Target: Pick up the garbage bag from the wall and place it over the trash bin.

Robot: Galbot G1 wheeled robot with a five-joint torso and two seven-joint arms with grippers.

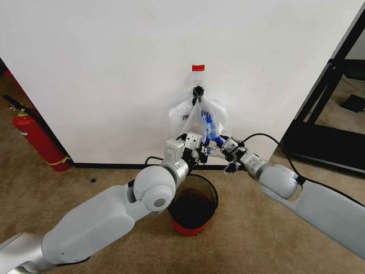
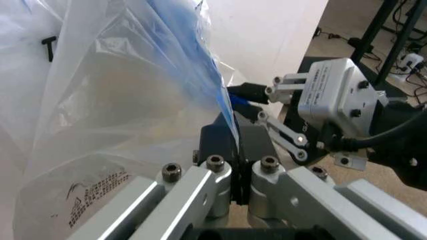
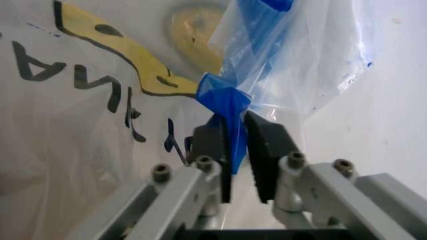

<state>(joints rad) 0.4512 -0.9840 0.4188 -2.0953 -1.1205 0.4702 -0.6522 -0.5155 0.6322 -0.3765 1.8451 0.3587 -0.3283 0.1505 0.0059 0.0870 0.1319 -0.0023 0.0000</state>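
Note:
The garbage bag (image 1: 183,118), translucent white with black lettering and blue patches, hangs from a black clip (image 1: 198,91) under a red tape strip (image 1: 198,67) on the white wall (image 1: 114,68). My left gripper (image 1: 197,149) is at the bag's lower edge, and the left wrist view shows it (image 2: 239,145) shut on a blue-edged fold of the bag (image 2: 113,100). My right gripper (image 1: 215,145) sits just beside it; in the right wrist view it (image 3: 238,145) pinches a blue patch of the bag (image 3: 87,100). The dark trash bin (image 1: 192,191) with its red base stands on the carpet directly below both grippers.
A red fire extinguisher (image 1: 37,137) leans at the wall's left end. A black metal frame (image 1: 331,114) stands to the right. A black baseboard (image 1: 108,165) runs along the wall's foot. Brown carpet lies around the bin.

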